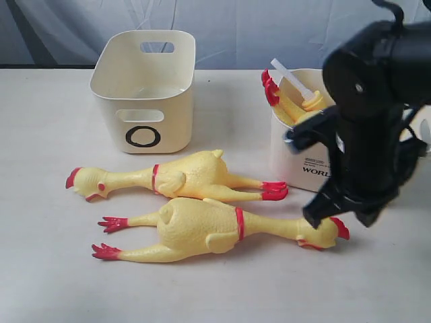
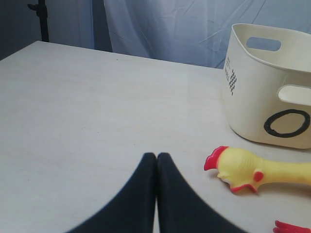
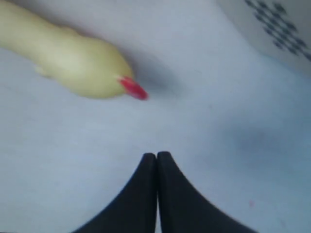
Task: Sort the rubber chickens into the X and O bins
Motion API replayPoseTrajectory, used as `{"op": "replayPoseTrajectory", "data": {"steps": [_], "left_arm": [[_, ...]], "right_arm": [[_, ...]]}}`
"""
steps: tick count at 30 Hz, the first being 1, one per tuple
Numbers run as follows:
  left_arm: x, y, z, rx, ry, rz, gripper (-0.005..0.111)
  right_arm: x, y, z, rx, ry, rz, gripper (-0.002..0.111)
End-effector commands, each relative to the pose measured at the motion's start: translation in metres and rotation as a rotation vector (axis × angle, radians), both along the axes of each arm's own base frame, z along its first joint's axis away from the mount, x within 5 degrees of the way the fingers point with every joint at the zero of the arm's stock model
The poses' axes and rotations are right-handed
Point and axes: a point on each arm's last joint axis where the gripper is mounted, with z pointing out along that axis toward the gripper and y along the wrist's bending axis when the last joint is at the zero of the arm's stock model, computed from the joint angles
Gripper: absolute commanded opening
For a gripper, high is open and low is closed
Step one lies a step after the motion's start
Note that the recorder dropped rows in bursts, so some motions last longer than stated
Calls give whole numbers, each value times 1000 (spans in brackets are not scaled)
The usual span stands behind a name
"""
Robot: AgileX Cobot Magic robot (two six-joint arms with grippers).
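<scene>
Two yellow rubber chickens lie on the table. The farther chicken (image 1: 182,176) has its head (image 2: 238,167) pointing left; the nearer chicken (image 1: 215,227) has its head (image 3: 82,63) pointing right. At the back left stands the O bin (image 1: 145,91), also seen in the left wrist view (image 2: 262,97). A second cream bin (image 1: 293,158) at right holds more chickens (image 1: 289,101); no X mark shows on it. My right gripper (image 3: 156,155) is shut and empty, well above the table beside the nearer chicken's head. My left gripper (image 2: 156,155) is shut and empty, left of the farther chicken's head.
The black right arm (image 1: 367,128) covers much of the right bin. That bin's side shows a printed checker label (image 3: 277,29). Red feet (image 2: 291,227) of the nearer chicken lie near the left gripper. A blue-grey curtain (image 2: 170,29) hangs behind the table's far edge.
</scene>
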Motion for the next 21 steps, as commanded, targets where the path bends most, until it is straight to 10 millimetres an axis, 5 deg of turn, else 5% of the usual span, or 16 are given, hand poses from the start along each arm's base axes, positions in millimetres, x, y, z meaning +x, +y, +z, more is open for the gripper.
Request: {"op": "replayPoseTrajectory", "data": {"steps": [1, 4, 10, 21], "left_arm": [[0, 0, 2, -8, -14, -5, 0], [0, 0, 2, -8, -14, -5, 0], [0, 0, 2, -8, -14, -5, 0], [0, 0, 2, -8, -14, -5, 0]], "right_arm": [[-15, -47, -3, -193, -106, -70, 0], [-22, -77, -7, -262, -144, -148, 0], [7, -107, -28, -49, -317, -256, 0], [114, -104, -15, 164, -600, -296, 0]]}}
